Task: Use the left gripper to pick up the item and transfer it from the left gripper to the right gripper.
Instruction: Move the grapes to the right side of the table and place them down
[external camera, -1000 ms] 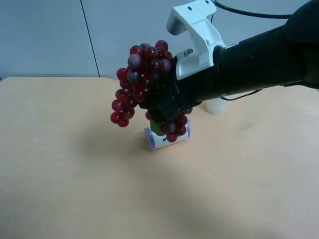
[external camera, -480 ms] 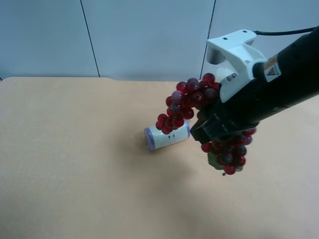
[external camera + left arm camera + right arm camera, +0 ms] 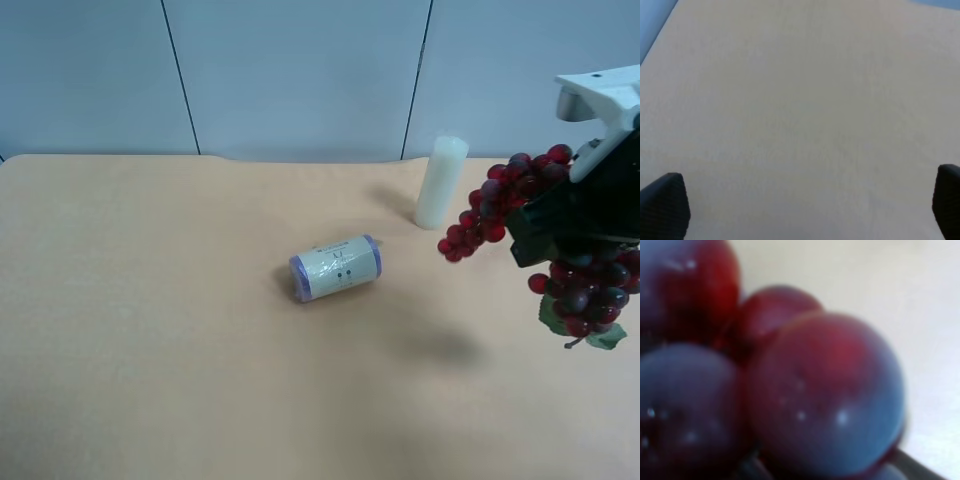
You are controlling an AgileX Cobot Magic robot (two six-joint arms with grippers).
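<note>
The bunch of dark red and purple grapes point(image 3: 497, 206) with a green leaf point(image 3: 603, 337) hangs above the table at the exterior high view's right edge. It is held by my right gripper point(image 3: 546, 240), the black arm end with the white angular bracket point(image 3: 603, 95). Grapes point(image 3: 790, 390) fill the right wrist view, blurred and very close, and hide the fingers. My left gripper point(image 3: 805, 202) is open, its two black ridged fingertips point(image 3: 666, 202) far apart over bare table, with nothing between them. The left arm is out of the exterior high view.
A wrapped roll with purple ends point(image 3: 336, 267) lies on its side mid-table. A pale upright candle point(image 3: 440, 181) stands behind it, just left of the hanging grapes. The tan table point(image 3: 150, 330) ends at a grey-blue wall at the back.
The arm with the white bracket has carried the grapes from above the roll to the exterior high view's right edge and lower. The roll and the candle now show uncovered.
</note>
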